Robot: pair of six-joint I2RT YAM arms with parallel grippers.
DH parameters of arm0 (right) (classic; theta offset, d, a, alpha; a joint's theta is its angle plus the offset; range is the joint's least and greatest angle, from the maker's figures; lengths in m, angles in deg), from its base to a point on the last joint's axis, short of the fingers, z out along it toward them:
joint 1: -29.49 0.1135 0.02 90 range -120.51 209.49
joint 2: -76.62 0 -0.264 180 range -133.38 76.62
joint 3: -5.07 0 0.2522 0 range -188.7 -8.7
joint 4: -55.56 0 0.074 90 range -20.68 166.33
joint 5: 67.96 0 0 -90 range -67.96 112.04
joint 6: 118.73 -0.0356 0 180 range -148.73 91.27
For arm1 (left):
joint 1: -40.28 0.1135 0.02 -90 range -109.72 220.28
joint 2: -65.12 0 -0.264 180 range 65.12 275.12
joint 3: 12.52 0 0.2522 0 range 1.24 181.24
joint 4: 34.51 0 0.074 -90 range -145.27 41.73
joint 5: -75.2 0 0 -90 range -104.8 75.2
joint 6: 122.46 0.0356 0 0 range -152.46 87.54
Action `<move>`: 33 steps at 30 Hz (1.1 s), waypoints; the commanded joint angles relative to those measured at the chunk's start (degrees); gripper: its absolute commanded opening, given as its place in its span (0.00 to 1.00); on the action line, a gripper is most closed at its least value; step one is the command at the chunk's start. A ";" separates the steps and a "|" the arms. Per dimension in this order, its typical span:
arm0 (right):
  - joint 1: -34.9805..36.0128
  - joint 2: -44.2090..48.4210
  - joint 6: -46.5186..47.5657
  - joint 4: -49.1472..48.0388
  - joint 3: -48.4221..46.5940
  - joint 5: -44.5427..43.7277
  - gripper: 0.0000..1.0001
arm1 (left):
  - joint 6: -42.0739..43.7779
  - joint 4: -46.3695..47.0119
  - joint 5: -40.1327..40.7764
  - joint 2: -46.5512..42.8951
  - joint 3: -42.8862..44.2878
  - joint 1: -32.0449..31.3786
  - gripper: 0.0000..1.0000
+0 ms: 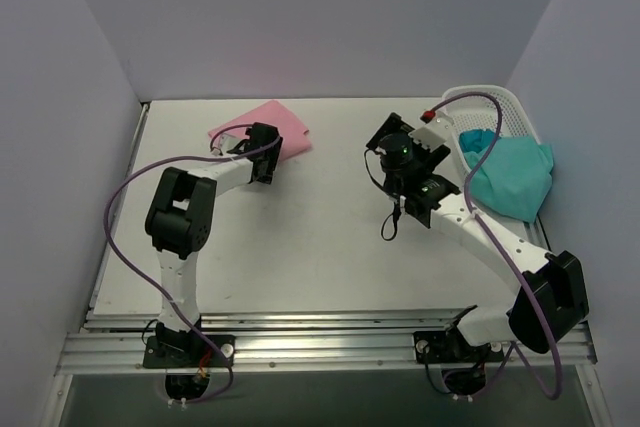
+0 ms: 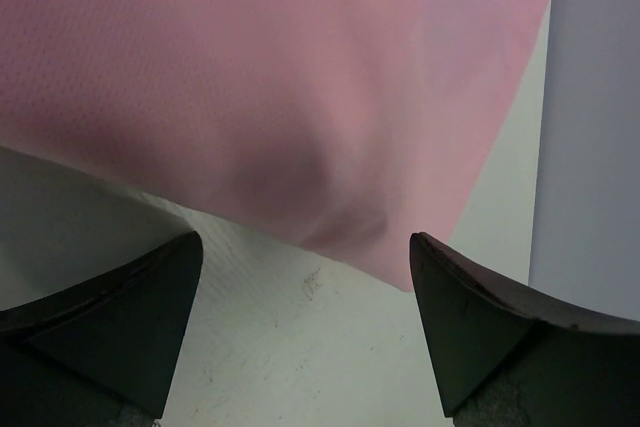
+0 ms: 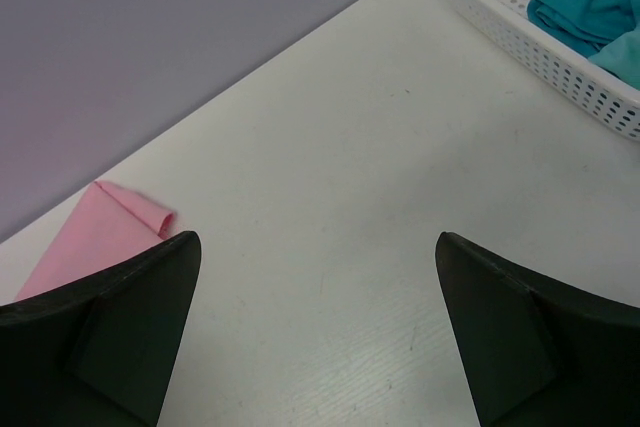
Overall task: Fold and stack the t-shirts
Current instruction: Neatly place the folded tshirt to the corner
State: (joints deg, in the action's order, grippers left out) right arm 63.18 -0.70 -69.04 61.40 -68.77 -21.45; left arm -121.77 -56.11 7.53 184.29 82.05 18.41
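Left claw [image 2: 302, 247] spread wide beside folded pink t-shirt [image 2: 300, 77]

Pink shirt [image 1: 280, 123], upper left of the top view: plain light pink, no print.
Teal shirt [image 1: 515, 179], right side: plain teal-green, with darker blue-teal folds at its upper left.
Basket [image 1: 482, 91]: white, with a regular hole lattice.
Table [image 1: 310, 237]: white.
Walls [image 1: 320, 17]: pale lilac-grey.
Left arm [image 1: 178, 282] and right arm [image 1: 478, 232]: white links, black joints.
Cables [image 1: 112, 222]: purple.
Fingers [image 2: 110, 327]: black.
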 commanded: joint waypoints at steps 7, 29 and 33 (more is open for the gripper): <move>-0.12 0.76 -0.12 0.11 1.63 -1.51 1.00 | -3.50 -4.20 2.46 6.24 7.86 1.91 0.94; -0.21 3.49 0.24 -4.20 4.88 -0.37 1.00 | 13.88 1.42 -16.25 18.37 18.94 13.25 0.05; -0.12 5.25 -1.25 -6.13 6.55 0.50 1.00 | 26.18 -2.69 -25.64 19.16 26.20 14.31 0.02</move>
State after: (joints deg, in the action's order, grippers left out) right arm 63.16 1.40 -69.06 58.49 -63.15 -20.42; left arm -107.50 -53.47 -10.33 201.36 102.25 31.94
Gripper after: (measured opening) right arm 0.996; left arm 0.062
